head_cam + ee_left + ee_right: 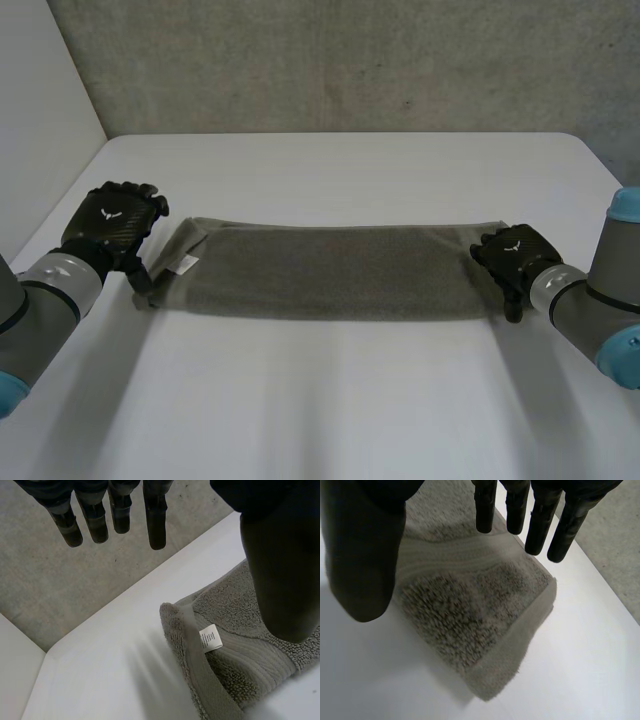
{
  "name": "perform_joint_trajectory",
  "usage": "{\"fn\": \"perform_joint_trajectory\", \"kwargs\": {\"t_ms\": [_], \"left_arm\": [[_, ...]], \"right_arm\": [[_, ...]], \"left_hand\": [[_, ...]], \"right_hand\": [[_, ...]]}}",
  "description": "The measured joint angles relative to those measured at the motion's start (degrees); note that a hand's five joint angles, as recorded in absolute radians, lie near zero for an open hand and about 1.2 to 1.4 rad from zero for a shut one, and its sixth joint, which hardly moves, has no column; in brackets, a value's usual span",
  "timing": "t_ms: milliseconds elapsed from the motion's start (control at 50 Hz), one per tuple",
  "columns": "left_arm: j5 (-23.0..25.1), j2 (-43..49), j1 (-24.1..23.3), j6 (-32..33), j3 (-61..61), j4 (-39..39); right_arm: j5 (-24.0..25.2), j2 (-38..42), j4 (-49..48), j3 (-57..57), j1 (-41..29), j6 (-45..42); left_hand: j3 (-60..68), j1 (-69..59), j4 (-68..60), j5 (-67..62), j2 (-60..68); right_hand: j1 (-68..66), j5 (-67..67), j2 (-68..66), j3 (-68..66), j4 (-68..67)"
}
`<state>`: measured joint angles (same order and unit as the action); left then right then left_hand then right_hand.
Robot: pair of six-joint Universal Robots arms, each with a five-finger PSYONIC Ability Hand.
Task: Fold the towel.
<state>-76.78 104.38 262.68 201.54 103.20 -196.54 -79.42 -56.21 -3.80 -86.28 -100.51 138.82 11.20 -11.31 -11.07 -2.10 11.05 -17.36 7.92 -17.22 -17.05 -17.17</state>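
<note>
Towel (330,272), one; left hand (110,225), right hand (515,250)

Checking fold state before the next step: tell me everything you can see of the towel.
The towel is grey terry, folded into a long flat strip lying across the white table. A white label and a smooth woven band show near its left end. The left hand and right hand sit open at its ends, neither gripping it.
</note>
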Motion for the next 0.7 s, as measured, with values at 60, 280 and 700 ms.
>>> {"fn": "perform_joint_trajectory", "kwargs": {"t_ms": [60, 280, 700], "left_arm": [[0.03, 0.09, 0.36, -0.05, 0.29, -0.08], [0.56, 0.07, 1.48, -0.11, 0.49, 0.01], [1.89, -0.97, 2.63, -0.26, 1.52, 0.04]], "right_arm": [[-0.72, 1.32, -1.6, -0.04, 0.65, -1.22], [-5.4, 2.67, -5.34, 0.46, 4.49, -4.01], [-9.66, -4.92, -6.07, 11.18, 8.39, -11.95]], "left_hand": [[0.0, 0.0, 0.05, 0.0, -0.02], [0.0, 0.0, 0.09, 0.0, -0.02], [0.0, 0.0, 0.09, 0.0, -0.02]], "right_hand": [[-7.82, 8.09, -8.43, -8.51, -8.12], [-57.61, 58.42, -58.18, -58.15, -59.32], [-58.01, 58.5, -58.73, -59.52, -59.55]]}}
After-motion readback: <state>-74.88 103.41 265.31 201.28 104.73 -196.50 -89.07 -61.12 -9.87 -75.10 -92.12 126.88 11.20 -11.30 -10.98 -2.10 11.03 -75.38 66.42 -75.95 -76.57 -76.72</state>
